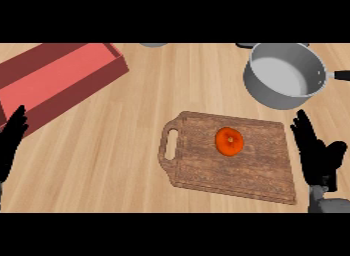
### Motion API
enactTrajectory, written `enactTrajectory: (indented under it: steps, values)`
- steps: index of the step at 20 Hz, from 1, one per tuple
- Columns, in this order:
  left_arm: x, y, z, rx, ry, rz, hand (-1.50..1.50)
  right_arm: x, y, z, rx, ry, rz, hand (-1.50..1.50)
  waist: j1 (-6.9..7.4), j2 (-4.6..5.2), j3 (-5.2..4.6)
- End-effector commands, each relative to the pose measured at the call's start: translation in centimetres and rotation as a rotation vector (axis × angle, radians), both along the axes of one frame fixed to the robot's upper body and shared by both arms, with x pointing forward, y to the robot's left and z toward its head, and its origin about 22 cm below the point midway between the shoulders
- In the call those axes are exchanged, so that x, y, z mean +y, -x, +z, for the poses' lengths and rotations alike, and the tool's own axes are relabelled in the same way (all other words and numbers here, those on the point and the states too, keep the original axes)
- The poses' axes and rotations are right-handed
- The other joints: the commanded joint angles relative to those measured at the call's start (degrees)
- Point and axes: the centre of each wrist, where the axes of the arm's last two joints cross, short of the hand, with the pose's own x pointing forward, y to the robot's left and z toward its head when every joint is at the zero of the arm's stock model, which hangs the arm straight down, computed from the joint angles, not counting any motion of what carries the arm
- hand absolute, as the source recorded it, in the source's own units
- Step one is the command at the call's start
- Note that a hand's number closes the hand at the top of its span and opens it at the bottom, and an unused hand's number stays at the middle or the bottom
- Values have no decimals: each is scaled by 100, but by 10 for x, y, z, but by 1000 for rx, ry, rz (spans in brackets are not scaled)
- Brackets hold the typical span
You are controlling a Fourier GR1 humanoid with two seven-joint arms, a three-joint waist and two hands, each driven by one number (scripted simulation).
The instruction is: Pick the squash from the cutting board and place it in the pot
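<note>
An orange squash (230, 141) lies near the middle of a brown wooden cutting board (255, 172) with a handle slot on its left. A grey metal pot (286, 75) with a black handle stands at the upper right, beyond the board. My right hand (318, 155) is open with fingers up, at the board's right edge, apart from the squash. At the far left edge my left hand (4, 145) rests open, fingers up, holding nothing.
A red box (52, 80) sits at the upper left, close to my left hand. Light wooden counter (104, 155) lies between the box and the board. A grey object (153, 44) peeks in at the top edge.
</note>
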Motion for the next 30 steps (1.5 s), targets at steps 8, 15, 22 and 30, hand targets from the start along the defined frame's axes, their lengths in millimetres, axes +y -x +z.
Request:
enactTrajectory:
  steps: [8,15,22,30]
  values:
    - [-17,7,3,-111,-7,-62,0,-63,76,-30,168,589,-566,-150,-375,88,-191]
    - [-24,18,-7,-119,15,-95,0,60,86,-28,-122,586,-679,-150,-184,42,-92]
    - [-41,18,-6,-134,29,-128,0,86,102,-3,128,633,-529,-150,-93,87,-97]
    - [-42,13,5,-138,23,-143,0,110,47,59,460,692,-338,-150,52,99,-71]
